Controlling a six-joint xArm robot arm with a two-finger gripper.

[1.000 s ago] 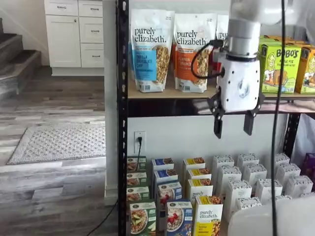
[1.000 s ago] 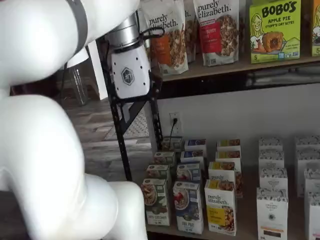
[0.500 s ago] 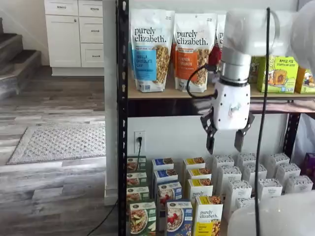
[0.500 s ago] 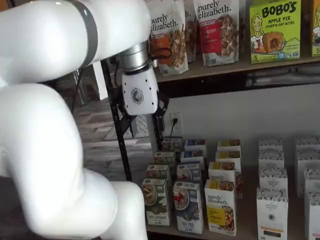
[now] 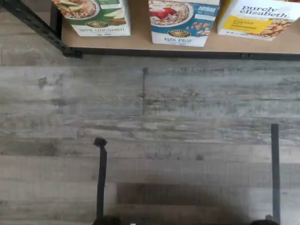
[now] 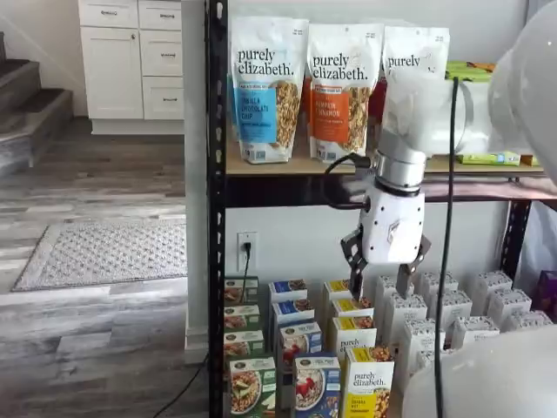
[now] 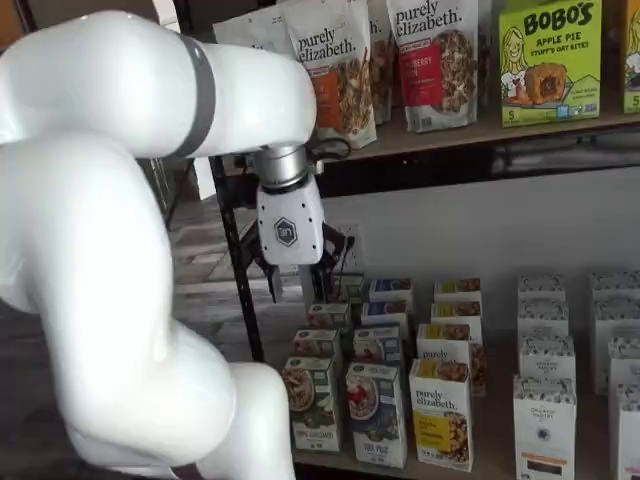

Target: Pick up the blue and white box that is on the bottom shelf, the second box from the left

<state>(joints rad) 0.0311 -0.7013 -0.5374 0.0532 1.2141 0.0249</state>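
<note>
On the bottom shelf (image 7: 480,455), the blue and white box (image 7: 377,412) is standing untouched at the front row; the end effector (image 6: 380,280) is hanging released at roughly one o'clock, seemingly empty, with the grasp remaining.

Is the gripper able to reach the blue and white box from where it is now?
Probably yes. The open gripper hangs empty over the floor in front of the shelf; the blue and white box stands in the front row, nothing before it.
</note>
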